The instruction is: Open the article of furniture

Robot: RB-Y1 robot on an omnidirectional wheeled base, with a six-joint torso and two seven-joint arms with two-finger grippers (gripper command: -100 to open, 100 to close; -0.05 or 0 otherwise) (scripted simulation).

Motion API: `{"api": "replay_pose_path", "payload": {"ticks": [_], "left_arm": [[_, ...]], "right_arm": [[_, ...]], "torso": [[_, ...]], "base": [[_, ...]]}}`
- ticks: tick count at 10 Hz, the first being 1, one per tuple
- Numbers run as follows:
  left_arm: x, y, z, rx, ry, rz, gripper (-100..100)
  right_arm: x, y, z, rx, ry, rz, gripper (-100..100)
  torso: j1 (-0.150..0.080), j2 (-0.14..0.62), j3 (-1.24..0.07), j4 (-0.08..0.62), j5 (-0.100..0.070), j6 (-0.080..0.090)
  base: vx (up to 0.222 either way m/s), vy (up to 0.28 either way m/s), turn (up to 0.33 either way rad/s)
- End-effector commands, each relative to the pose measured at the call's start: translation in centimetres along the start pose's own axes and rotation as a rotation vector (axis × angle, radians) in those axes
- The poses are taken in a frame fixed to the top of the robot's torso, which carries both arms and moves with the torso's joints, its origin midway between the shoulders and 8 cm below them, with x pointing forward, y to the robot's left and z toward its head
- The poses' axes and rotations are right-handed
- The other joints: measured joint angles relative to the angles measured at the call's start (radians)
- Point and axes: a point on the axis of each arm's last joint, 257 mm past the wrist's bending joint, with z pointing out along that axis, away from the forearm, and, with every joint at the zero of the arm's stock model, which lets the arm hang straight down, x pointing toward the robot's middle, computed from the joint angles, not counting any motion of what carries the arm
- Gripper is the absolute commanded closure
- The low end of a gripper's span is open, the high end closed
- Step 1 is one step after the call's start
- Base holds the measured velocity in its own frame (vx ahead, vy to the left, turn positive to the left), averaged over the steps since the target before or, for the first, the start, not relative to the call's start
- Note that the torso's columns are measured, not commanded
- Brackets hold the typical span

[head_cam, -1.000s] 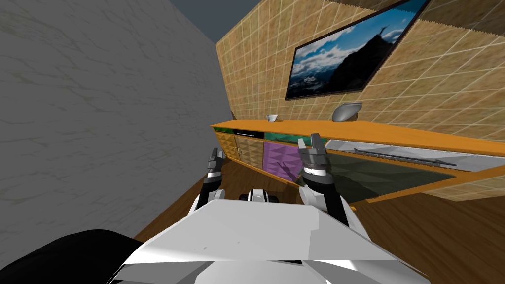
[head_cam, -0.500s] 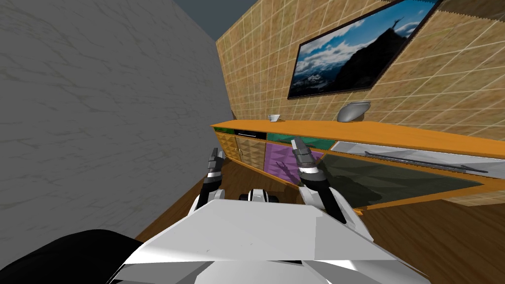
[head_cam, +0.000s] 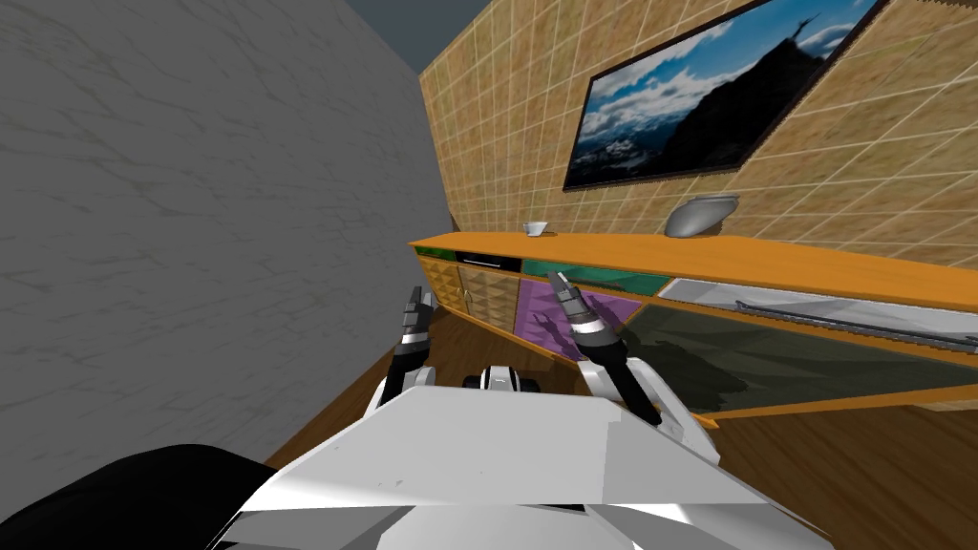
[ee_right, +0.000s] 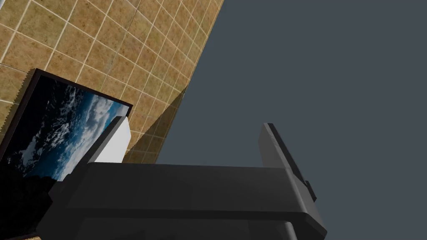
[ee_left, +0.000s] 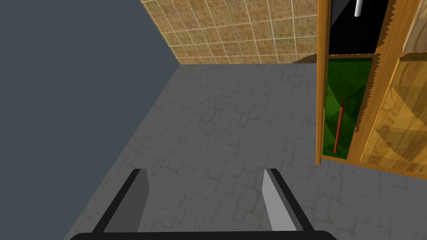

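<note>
The long orange cabinet [head_cam: 764,263] stands along the tiled wall, just beyond both pairs of fingers. Left gripper [ee_left: 204,171] is released, near its green drawer [ee_left: 351,83]; right gripper [head_cam: 556,279], before the purple door [head_cam: 530,307], released too.

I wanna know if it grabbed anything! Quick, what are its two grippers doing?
Left gripper: open, holding nothing.
Right gripper: open, holding nothing.

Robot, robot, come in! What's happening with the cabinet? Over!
Left gripper open, low by the end of the cabinet. Right gripper open, raised before its purple panel. Cabinet untouched; cup and bowl on top, out of the way.
</note>
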Motion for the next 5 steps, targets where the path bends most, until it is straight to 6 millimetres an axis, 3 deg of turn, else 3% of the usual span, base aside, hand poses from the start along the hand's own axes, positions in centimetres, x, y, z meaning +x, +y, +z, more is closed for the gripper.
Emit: {"api": "replay_pose_path", "payload": {"ticks": [1, 5], "left_arm": [[0.0, 0.0, 0.0, 0.000, 0.000, 0.000, 0], [0.0, 0.0, 0.0, 0.000, 0.000, 0.000, 0]], "right_arm": [[1.5, -0.2, 0.1, 0.003, 0.054, -0.106, -100], [4.1, -0.7, 0.2, 0.003, 0.154, -0.318, -100]], "torso": [[0.001, -0.001, -0.001, 0.000, 0.000, 0.000], [0.001, -0.002, -0.001, -0.001, 0.000, 0.000]], "base": [[0.052, 0.038, 0.006], [0.060, 0.038, 0.011]]}}
